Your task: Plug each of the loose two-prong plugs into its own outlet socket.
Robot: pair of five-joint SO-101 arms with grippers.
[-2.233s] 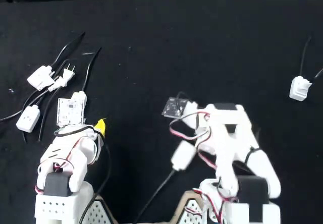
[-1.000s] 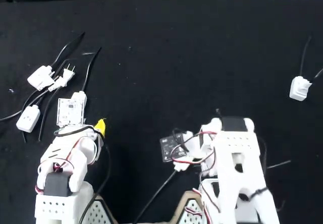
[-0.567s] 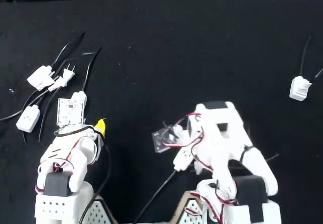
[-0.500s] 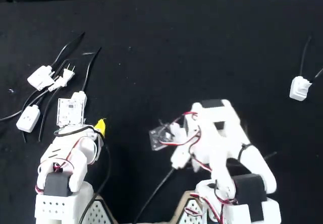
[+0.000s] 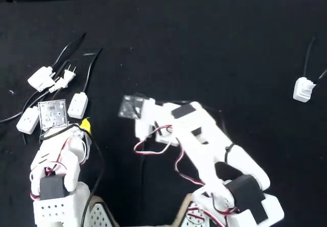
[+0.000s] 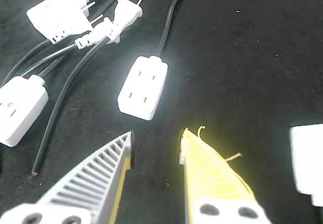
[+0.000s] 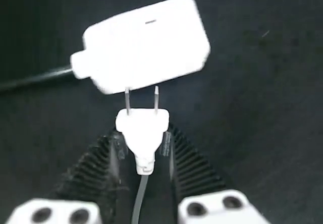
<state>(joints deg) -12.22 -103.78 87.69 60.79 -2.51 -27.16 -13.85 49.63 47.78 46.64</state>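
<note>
The right gripper (image 7: 143,139) clamps a plug (image 7: 143,125), its prongs at the edge of a white socket (image 7: 146,45).
The left gripper (image 6: 156,133) has its jaws partly open, holding nothing, near a second socket (image 6: 143,85); loose plugs (image 6: 126,9) lie beyond it.

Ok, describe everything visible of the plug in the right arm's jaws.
The plug is small, white, plastic-looking, with two straight metal prongs and a thin grey cord running back from it. The right gripper has its jaws shut on its sides. The prongs point at a white outlet block, tips at its near edge; whether they are in slots cannot be told.
</note>
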